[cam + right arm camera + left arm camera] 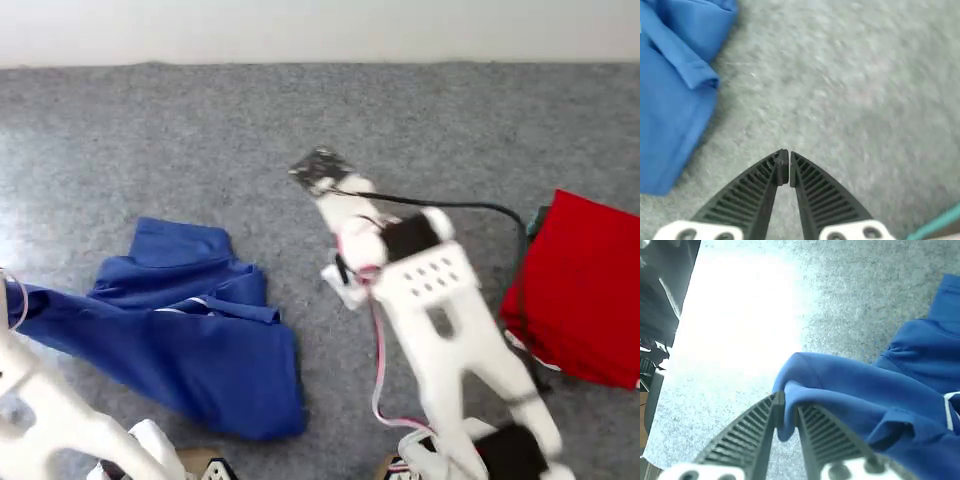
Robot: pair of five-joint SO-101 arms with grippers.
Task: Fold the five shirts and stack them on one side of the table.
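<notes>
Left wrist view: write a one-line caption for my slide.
Left gripper pinches a fold of the blue shirt over the grey table.

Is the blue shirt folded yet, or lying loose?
Not folded: the blue shirt lies rumpled on the table, one edge pinched in the left gripper.

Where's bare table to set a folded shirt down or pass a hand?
Widest free patch: table strip along the far wall, beyond the blue shirt and red shirt. Narrower gap between blue shirt and right arm. Crowded: near edge, where the left gripper pinches the blue shirt.
</notes>
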